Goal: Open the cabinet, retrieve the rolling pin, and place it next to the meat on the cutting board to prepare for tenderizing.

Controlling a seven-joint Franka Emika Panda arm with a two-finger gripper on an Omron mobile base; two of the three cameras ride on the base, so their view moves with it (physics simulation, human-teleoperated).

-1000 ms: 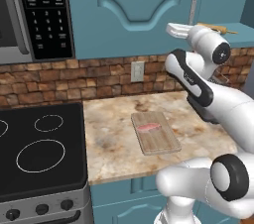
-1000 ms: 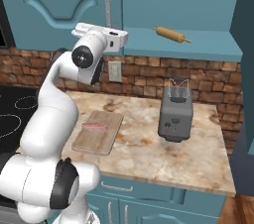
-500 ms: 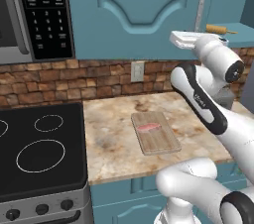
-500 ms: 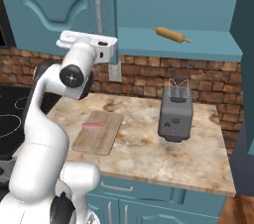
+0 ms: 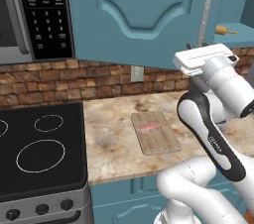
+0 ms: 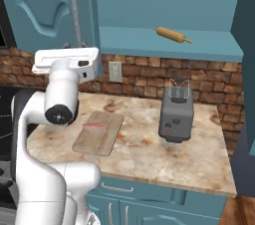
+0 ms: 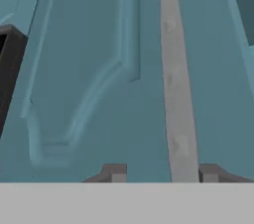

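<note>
the robot's gripper (image 7: 161,173) faces the left door of the teal cabinet (image 5: 134,15) at close range. in the hand view its two dark fingertips (image 7: 115,172) stand apart at the bottom, released and clasping nothing, and the door's silver bar handle (image 7: 174,84) runs up between them, nearer the right-hand tip; whether a tip touches the bar cannot be told. in the left base view the white hand sits just below the lower end of that handle (image 5: 204,16).

the cabinet's right side stands open in the right base view, where the rolling pin (image 6: 171,34) lies at a slant on the teal shelf (image 6: 169,50), well above the counter (image 6: 144,154). its end (image 5: 224,30) pokes out past the door in the left base view.

below, the cutting board (image 5: 155,132) lies flat on the marbled counter with the meat (image 5: 149,127) on its back half. a grey toaster (image 6: 176,112) stands to the board's right, well apart from it. a black stovetop (image 5: 37,148) adjoins the counter on the left, under a microwave (image 5: 34,12).
</note>
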